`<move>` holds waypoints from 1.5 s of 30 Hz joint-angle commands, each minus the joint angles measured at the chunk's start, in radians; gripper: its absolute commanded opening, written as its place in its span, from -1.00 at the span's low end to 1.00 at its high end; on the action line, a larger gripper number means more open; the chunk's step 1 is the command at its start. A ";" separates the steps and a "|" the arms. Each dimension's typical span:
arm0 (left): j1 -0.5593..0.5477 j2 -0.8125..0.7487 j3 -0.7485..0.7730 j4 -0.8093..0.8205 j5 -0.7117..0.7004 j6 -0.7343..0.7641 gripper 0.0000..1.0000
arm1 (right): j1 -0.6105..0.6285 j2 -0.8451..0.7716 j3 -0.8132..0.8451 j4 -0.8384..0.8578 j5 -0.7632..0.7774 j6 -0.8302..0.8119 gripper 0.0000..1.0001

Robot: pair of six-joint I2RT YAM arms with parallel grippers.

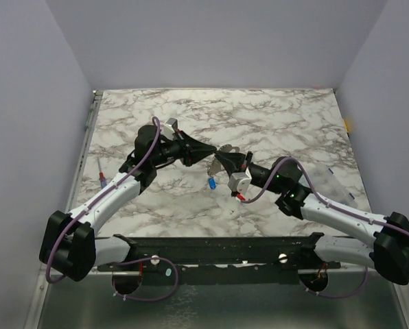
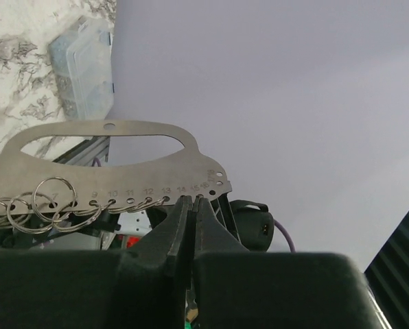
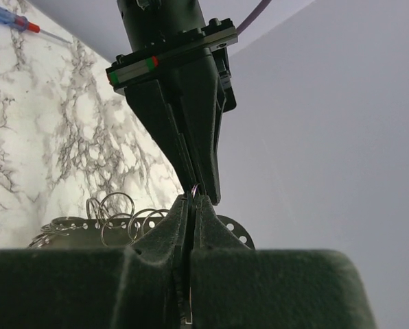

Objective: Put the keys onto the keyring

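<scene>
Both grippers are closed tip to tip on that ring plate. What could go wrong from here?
1. The left gripper and right gripper both seem shut on one edge of the plate, tips almost touching; uneven pulls could twist it loose or make them collide.
2. The rings hang loose in its slots and could swing or snag.
3. The blue key shows only in the top view, so it may be hard to track.

Marble table (image 1: 273,116): screwdriver (image 1: 103,179) left, blue-headed key (image 1: 211,183) centre, clear box (image 1: 331,184) right.

one blue key (image 1: 211,184), one screwdriver (image 1: 103,179), one plastic box (image 2: 88,62), one plate (image 2: 108,157)
</scene>
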 commanded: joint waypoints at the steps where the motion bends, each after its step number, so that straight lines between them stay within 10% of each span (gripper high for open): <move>1: -0.024 -0.045 -0.007 0.008 0.070 -0.015 -0.68 | 0.012 -0.003 0.030 -0.078 0.047 0.039 -0.99; 5: -0.023 -0.057 -0.009 -0.012 0.030 0.046 -0.08 | 0.012 -0.034 0.039 -0.123 0.039 0.116 -0.99; 11: -0.002 -0.077 0.038 -0.130 -0.039 0.223 0.15 | 0.012 -0.123 0.031 -0.189 0.023 0.302 -0.99; 17: 0.023 -0.105 0.220 -0.435 -0.194 0.755 0.34 | 0.012 -0.171 0.109 -0.368 0.014 0.447 -0.99; 24: 0.020 -0.258 0.160 -0.438 -0.377 1.296 0.35 | -0.003 -0.177 0.256 -0.550 -0.081 0.615 -0.99; 31: -0.103 -0.400 -0.013 -0.288 -0.184 1.845 0.09 | -0.035 -0.121 0.377 -0.714 -0.205 0.721 -0.99; 45: -0.113 -0.500 -0.142 -0.103 0.037 2.122 -0.10 | -0.051 0.104 0.761 -1.304 -0.277 0.668 -0.99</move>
